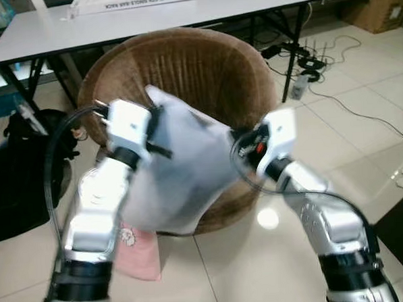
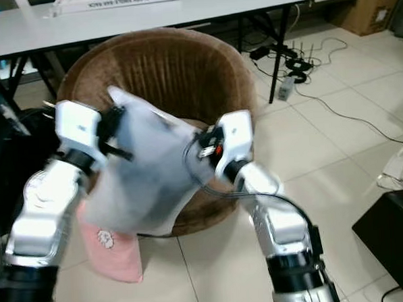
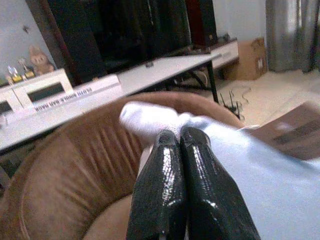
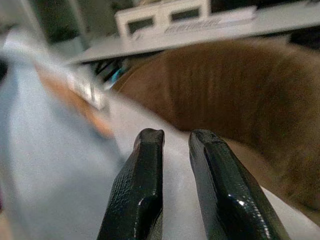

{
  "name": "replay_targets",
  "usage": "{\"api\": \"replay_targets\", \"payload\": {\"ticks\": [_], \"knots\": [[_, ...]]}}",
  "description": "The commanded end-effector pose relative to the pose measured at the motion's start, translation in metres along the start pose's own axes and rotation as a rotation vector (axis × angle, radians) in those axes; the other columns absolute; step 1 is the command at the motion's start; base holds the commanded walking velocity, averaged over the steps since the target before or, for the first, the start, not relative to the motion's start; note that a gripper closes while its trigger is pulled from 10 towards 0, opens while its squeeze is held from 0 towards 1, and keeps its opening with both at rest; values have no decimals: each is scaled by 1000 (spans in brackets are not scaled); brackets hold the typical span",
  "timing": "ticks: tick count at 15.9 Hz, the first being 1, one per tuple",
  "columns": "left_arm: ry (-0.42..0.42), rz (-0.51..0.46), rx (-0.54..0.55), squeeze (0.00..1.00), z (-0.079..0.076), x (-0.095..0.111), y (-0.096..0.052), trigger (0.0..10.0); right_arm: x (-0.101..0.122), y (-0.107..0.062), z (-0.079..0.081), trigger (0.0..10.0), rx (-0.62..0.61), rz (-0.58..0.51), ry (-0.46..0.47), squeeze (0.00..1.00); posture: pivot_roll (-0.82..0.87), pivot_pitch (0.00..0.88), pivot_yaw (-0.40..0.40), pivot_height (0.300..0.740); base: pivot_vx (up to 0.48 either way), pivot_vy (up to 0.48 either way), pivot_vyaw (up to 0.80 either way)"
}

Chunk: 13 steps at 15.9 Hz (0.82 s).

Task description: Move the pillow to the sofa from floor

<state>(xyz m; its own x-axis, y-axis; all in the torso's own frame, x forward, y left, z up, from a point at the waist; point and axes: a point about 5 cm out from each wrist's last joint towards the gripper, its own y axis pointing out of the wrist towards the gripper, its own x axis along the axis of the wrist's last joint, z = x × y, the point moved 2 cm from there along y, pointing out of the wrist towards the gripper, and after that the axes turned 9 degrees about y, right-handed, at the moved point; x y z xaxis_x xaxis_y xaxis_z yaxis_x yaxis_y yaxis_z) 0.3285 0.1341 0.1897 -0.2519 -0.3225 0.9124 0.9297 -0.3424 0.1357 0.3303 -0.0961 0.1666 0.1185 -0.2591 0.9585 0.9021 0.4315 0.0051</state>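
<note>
**Pillow carried between both arms, over the round sofa's front**

Silver forearms rose from the bottom of the head views, and between them hung the pillow (image 1: 179, 169); it was pale, grey-white, held off the floor in front of the brown round sofa (image 1: 190, 70), its upper corner reaching over the seat and its lower edge drooping past the sofa's front rim; it sagged and folded under its own weight, so I judged it light, soft and limp, not slippery, with nothing in it to break; a corner or a bunched edge seemed the sensible place to take it, since the middle would only collapse.

Left end effector (image 3: 172, 137) had its two black fingers pressed together on a bunched white corner of the pillow, above the sofa's ribbed inner wall; right end effector (image 4: 175, 137) showed a narrow gap between its fingers, with pillow cloth lying beneath and between them; I took it to be pinching the opposite edge, though the blur left the contact less sure.

Beyond, a pink cloth (image 1: 140, 252) lay on the tiled floor (image 1: 261, 256) by the sofa's base; a black bag (image 1: 17, 181) sat to the left; a white tabletop (image 1: 181, 13) stood behind the sofa; cables (image 1: 318, 63) trailed on the tiles at right.
</note>
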Motion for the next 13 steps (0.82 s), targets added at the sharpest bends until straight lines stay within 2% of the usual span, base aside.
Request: {"api": "replay_targets", "payload": {"ticks": [1,5,13], "knots": [[18,-52,36,0,4,14,1,10000,3,1,-6,10000,-49,-32,-12,0,61,0,59,740,0,0,0],[3,-79,42,0,-1,21,3,10000,6,2,-23,10000,-186,-74,-18,0,54,0,61,740,325,0,0],[16,-71,38,0,0,19,3,10000,5,4,-23,10000,-189,-86,-36,0,47,0,57,740,374,0,0]]}}
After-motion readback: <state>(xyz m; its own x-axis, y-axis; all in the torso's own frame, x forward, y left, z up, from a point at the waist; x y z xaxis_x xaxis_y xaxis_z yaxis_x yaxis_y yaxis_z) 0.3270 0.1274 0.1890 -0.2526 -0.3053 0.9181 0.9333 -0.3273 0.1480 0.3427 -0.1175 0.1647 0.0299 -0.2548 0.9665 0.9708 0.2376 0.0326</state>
